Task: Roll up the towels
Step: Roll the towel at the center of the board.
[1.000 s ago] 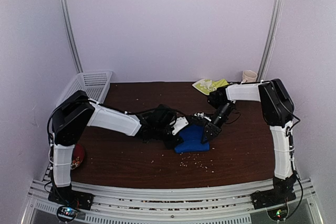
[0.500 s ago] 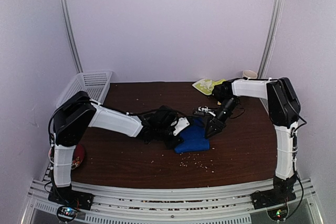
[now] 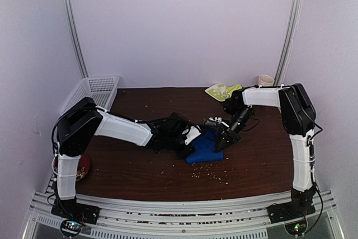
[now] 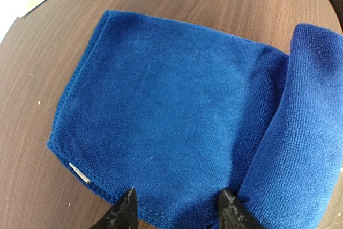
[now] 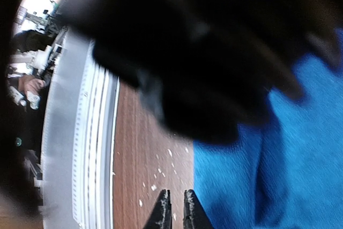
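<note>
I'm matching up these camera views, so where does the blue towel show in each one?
Top external: the blue towel lies mid-table.
Left wrist: the towel fills most of the picture, rolled end at right.
Right wrist: the towel is at lower right, blurred.
Shared landmark: the brown table, bare beside the towel in all three.

No text, brand or number could be read anywhere. The blue towel carried a small white tag at its hem, but nothing on it was legible.
</note>
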Controlling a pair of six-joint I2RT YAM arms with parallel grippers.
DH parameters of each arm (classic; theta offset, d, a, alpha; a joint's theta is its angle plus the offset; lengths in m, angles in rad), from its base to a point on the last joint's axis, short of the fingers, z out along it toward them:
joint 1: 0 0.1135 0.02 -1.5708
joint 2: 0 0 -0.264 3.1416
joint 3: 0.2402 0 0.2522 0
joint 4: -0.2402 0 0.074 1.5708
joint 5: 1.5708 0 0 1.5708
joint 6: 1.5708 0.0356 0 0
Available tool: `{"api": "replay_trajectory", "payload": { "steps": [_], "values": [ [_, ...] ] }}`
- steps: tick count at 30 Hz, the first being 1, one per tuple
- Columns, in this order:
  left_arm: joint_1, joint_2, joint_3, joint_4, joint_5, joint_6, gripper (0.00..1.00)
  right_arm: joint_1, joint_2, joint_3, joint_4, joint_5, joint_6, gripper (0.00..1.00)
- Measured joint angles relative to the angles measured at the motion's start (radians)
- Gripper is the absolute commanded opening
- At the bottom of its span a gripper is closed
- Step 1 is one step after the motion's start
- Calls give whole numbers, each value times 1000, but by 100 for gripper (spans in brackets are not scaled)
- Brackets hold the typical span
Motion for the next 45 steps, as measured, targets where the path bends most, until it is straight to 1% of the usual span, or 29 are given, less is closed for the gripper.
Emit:
{"api": "replay_trajectory", "payload": {
  "steps": [9, 15, 20, 22, 26, 28, 32, 37, 40, 45],
  "values": [
    [1, 0, 0, -19, -12, -2, 52, 7, 63, 23, -13, -62, -4, 5],
    [-5, 0, 0, -15, -19, 9, 53, -11, 93, 10, 59, -54, 93, 5],
    [-4, -2, 0, -13, -25, 12, 60, -17, 93, -2, 77, -46, 135, 5],
    [-5, -6, 0, -13, -41, 12, 64, -19, 93, -6, 80, -45, 142, 5],
    [-7, -40, -21, -2, -106, 11, 75, -26, 113, -7, 69, -47, 145, 5],
    [-7, -71, -39, 7, -150, 11, 78, -29, 121, -8, 58, -55, 144, 5],
    [-7, -145, -72, 50, -222, 15, 78, -35, 125, -8, 44, -62, 142, 5],
    [-12, -219, -133, 154, -253, 41, 77, -40, 126, -8, 29, -64, 124, 5],
    [-28, -232, -165, 192, -231, 71, 75, -41, 129, -6, 18, -66, 117, 5],
    [-66, -223, -176, 198, -132, 116, 71, -43, 132, -5, 13, -69, 109, 5]
  ]
}}
